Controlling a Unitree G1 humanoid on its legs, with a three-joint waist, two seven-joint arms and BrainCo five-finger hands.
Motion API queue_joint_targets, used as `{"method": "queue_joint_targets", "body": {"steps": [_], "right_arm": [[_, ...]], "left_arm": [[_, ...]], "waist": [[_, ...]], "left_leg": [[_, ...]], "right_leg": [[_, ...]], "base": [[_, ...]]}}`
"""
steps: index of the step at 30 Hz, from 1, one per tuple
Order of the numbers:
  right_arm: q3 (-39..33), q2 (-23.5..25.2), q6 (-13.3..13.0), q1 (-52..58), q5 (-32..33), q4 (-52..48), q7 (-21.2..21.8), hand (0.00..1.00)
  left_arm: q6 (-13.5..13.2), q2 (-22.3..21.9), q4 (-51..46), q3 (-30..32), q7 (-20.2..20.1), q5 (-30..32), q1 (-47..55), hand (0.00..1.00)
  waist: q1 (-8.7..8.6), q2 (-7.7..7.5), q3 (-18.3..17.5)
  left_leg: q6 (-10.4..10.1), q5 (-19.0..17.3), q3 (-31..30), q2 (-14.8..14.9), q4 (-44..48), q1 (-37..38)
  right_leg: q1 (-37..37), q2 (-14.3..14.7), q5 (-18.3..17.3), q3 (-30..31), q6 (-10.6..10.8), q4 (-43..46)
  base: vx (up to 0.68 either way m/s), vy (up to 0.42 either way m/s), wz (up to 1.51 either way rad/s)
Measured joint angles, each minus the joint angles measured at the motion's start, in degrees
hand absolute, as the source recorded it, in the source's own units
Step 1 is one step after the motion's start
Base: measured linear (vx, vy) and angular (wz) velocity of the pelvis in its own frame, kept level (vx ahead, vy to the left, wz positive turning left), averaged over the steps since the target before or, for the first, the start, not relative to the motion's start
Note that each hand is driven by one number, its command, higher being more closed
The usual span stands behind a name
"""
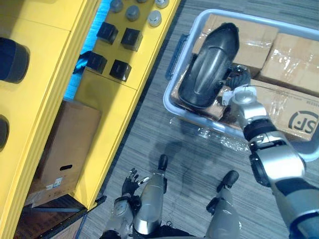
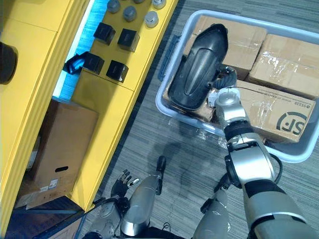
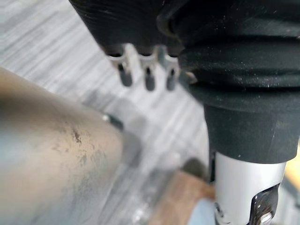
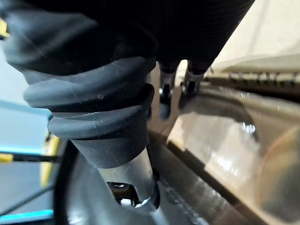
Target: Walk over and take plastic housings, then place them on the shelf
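- Plastic housing (image 1: 209,59): large, dark and curved, lying lengthwise on the cardboard boxes (image 1: 294,55) inside the pale tub (image 2: 299,155), toward the tub's shelf-side end.
- Right hand (image 1: 238,79): arm stretched forward over the tub's near rim, with the hand at the housing's near right edge. Its fingers (image 4: 165,91) pointed down at that edge (I could not tell whether they were gripping it or only touching).
- Left hand (image 1: 130,183): hung low at the robot's side above the grey floor (image 1: 189,149), near the shelf's foot. Its fingers (image 3: 148,78) were straight, slightly spread and held nothing.
- Yellow shelf (image 1: 45,59): on the left, carrying black blocks (image 1: 130,37) and grey round caps (image 1: 154,19).
- Brown carton (image 1: 67,144): stood in the shelf's lower bay.
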Motion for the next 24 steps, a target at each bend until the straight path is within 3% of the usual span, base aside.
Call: {"method": "queue_joint_targets", "body": {"steps": [7,13,16,20,23,24], "right_arm": [[1.5,-1.9,4.6,-1.4,-4.5,2.0,-2.0,1.0],[3.0,-2.2,6.0,-2.1,-7.9,3.1,-6.0,1.0],[2.9,-2.1,4.8,-2.0,-8.5,4.5,-7.1,1.0],[2.9,-2.2,0.2,-0.9,-11.6,4.8,-8.0,1.0],[2.9,-2.2,-2.3,-0.2,-13.7,4.5,-8.9,1.0],[2.3,-2.4,-3.5,0.5,-14.9,3.9,-9.5,1.0]], "left_arm": [[0.0,0.0,0.7,-2.1,0.2,-1.2,-0.2,0.0],[-1.7,0.2,1.0,-3.2,0.2,-1.7,-0.1,0.0],[-2.4,0.3,0.9,-4.3,0.2,-1.7,-0.1,0.0],[-4.1,1.2,-0.6,-5.5,1.0,-2.1,0.5,0.0],[-4.5,1.2,-3.0,-5.9,5.4,-1.9,1.1,0.0],[-4.5,0.9,-5.4,-6.1,10.4,-0.2,1.2,0.0]], "waist": [[0.81,1.5,-1.0],[1.33,1.69,-1.2],[1.32,1.69,-1.2],[0.76,1.69,-1.2],[-0.31,1.69,-1.2],[-0.82,1.69,-1.2]], "left_leg": [[0.1,0.2,-1.1,-0.5,0.0,-0.4],[0.2,0.2,-1.2,-0.5,0.0,-0.1],[0.2,0.2,-1.1,-0.5,0.0,0.5],[0.2,0.3,-1.0,-0.5,-0.1,0.6],[0.3,0.5,-1.0,-0.5,-0.1,0.8],[0.3,0.6,-0.7,-0.5,-0.3,1.2]], "right_leg": [[0.2,-0.5,-0.8,-1.7,-0.1,1.0],[0.3,-0.6,-0.8,-1.8,-0.2,1.3],[0.7,-0.7,-0.9,-1.8,-0.3,1.7],[0.7,-0.7,-1.0,-1.8,-0.3,1.8],[0.8,-0.8,-0.9,-1.8,-0.3,1.9],[0.9,-0.8,-0.9,-1.6,-0.3,1.9]], "base": [[0.0,0.007,0.09],[0.0,0.0,0.0],[0.0,0.0,0.0],[-0.03,0.0,-0.01],[-0.01,0.0,-0.01],[-0.03,-0.002,-0.05]]}}
